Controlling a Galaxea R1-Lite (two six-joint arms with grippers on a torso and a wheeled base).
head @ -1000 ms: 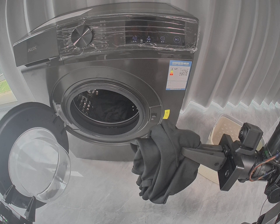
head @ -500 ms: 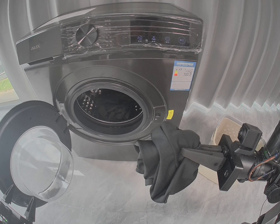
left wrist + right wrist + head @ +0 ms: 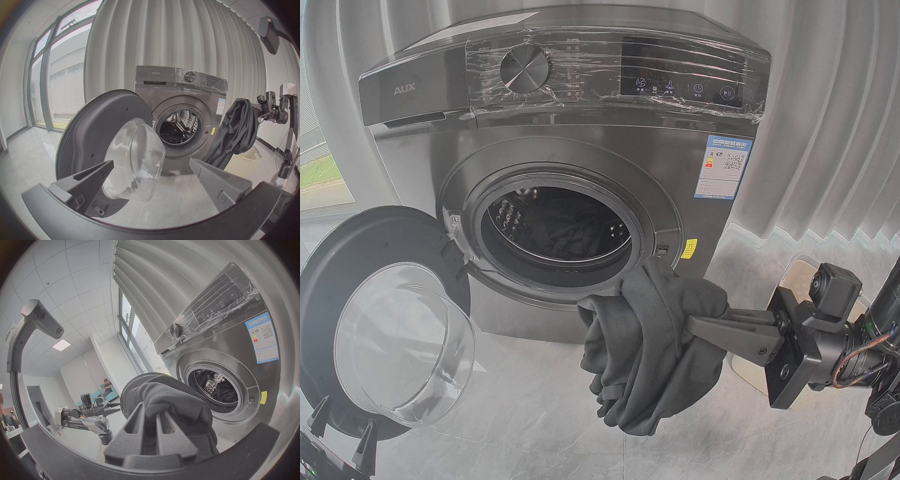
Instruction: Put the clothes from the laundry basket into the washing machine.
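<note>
Garment [image 3: 650, 356], dark grey, pinched in right tool [image 3: 695, 326], hangs near open washing machine [image 3: 581, 150]; head camera has swung, centring the drum opening [image 3: 562, 231]. Left tool [image 3: 150, 164] spread, empty. Insertion likely next.

A pale pleated curtain [image 3: 837, 125] is hanging full height across the back of the room, with its hem brushing the floor. The floor [image 3: 525, 425] is showing large grey marble-pattern tiles with thin joints and is reflecting daylight. Tall windows [image 3: 37, 90] in dark frames are running along one side. Daylight is entering through them, and a grey building [image 3: 67, 93] is standing outside. The ceiling [image 3: 72, 280] is showing a grid of white square panels, with one lit panel [image 3: 61, 345] glowing. Plain white walls [image 3: 78, 374] are enclosing the far end, where a teal sofa [image 3: 113, 395] is standing.
</note>
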